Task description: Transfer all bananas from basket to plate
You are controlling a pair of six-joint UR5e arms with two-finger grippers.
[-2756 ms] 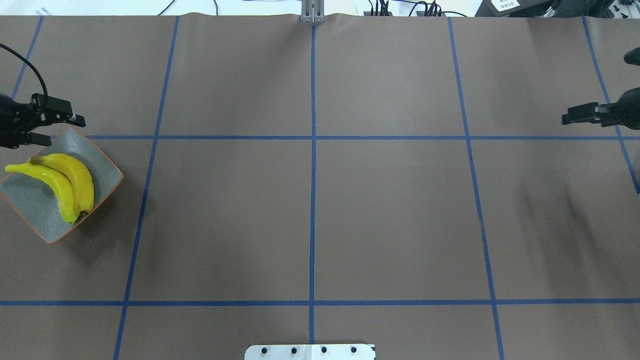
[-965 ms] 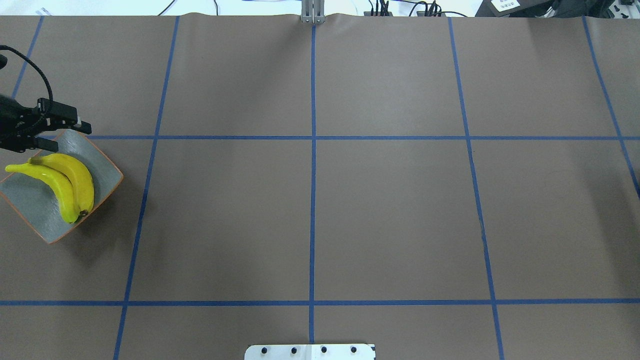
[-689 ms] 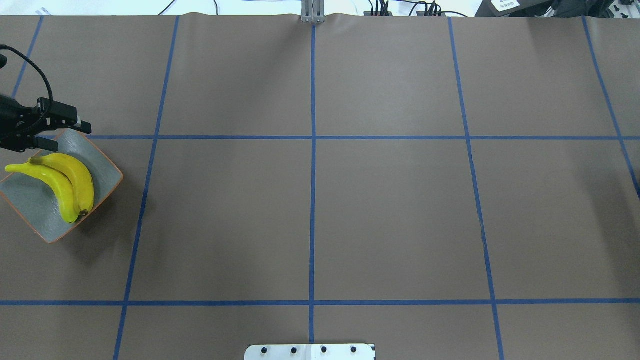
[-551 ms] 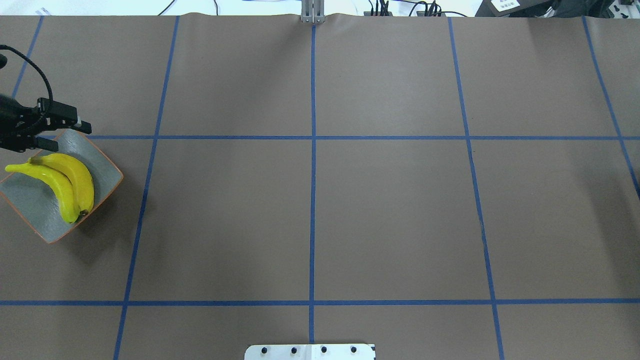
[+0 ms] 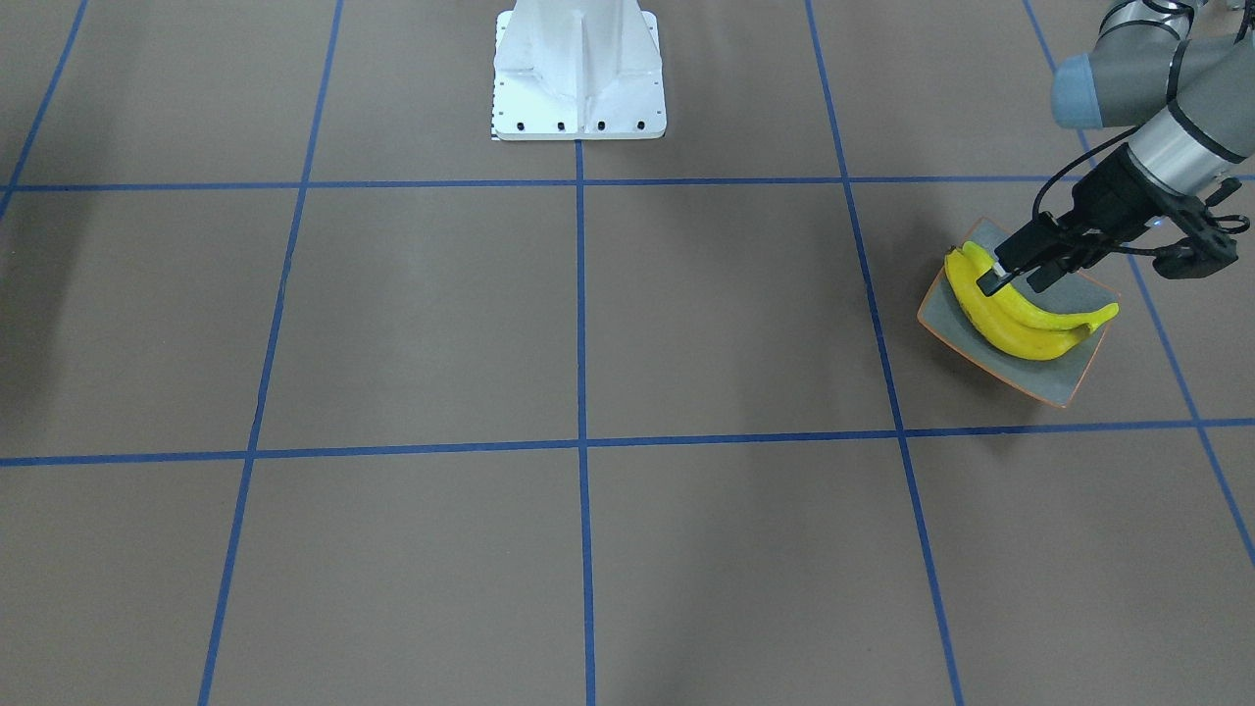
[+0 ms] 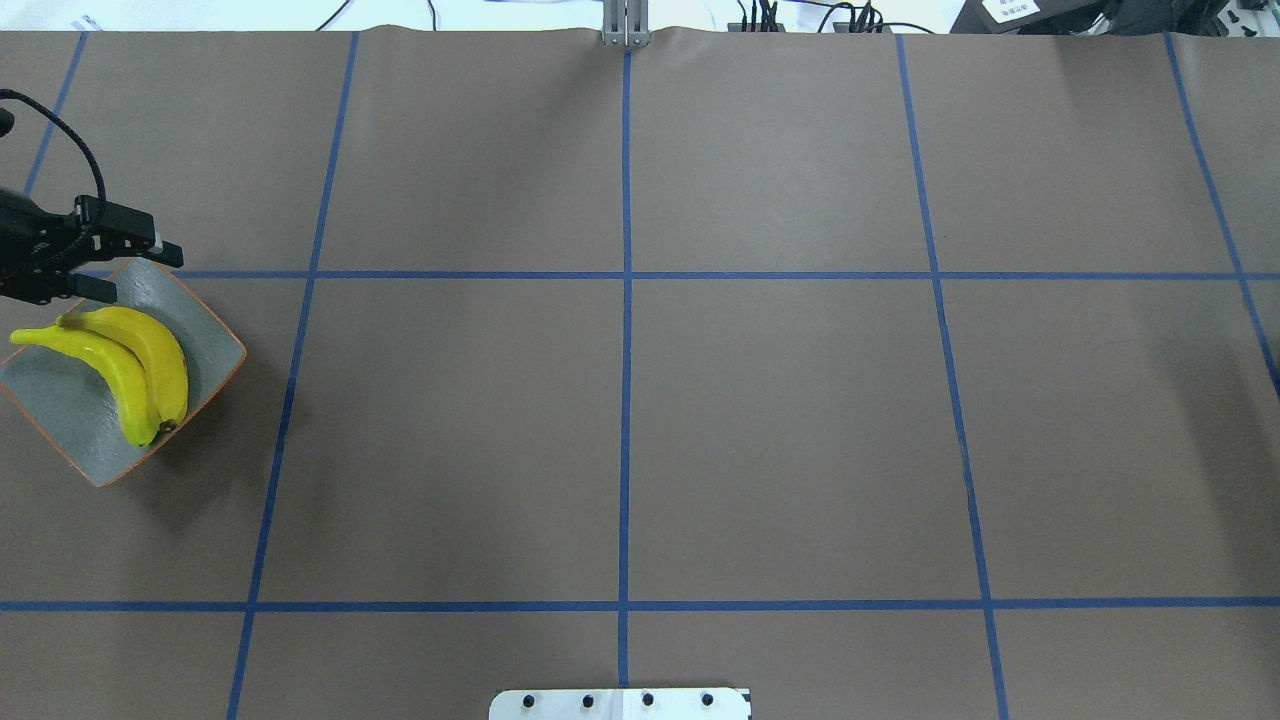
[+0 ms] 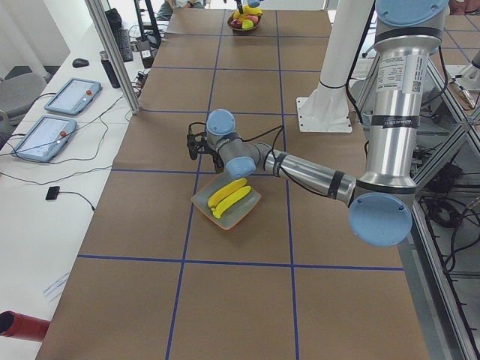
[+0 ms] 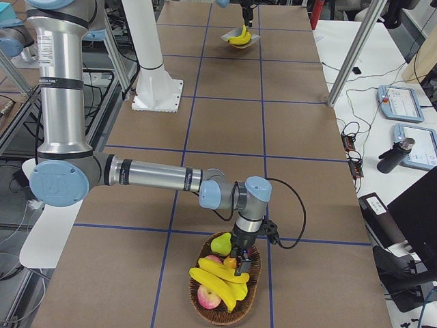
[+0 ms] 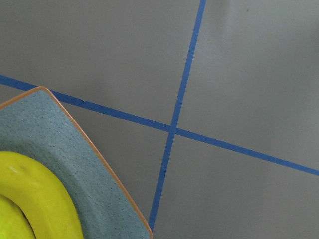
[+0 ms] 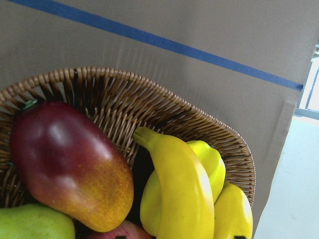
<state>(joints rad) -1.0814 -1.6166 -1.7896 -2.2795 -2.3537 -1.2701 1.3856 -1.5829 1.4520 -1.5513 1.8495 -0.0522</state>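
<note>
Front view: L gripper (image 5: 992,277) has its fingers spread w/ nothing between them, over the far corner of the plate (image 5: 1049,376). Two bananas (image 5: 1020,328) lie side by side on it.

Overhead: L gripper (image 6: 146,276) parted wide and empty, tips above the plate (image 6: 60,420) edge, just beside the bananas' (image 6: 140,370) stem ends.

Left-side view: plate (image 7: 240,216) w/ bananas (image 7: 229,199) sits below the near arm's gripper.

Right-side view: R gripper (image 8: 240,263) points down into the basket (image 8: 256,277), right above the basket bananas (image 8: 218,279). It's parted.

L wrist: plate (image 9: 65,149) corner, two bananas; no fingers in shot.

R wrist: basket (image 10: 149,104) close up, basket bananas (image 10: 182,199) beside a mango (image 10: 65,164); fingertips just show at the bottom edge.
</note>
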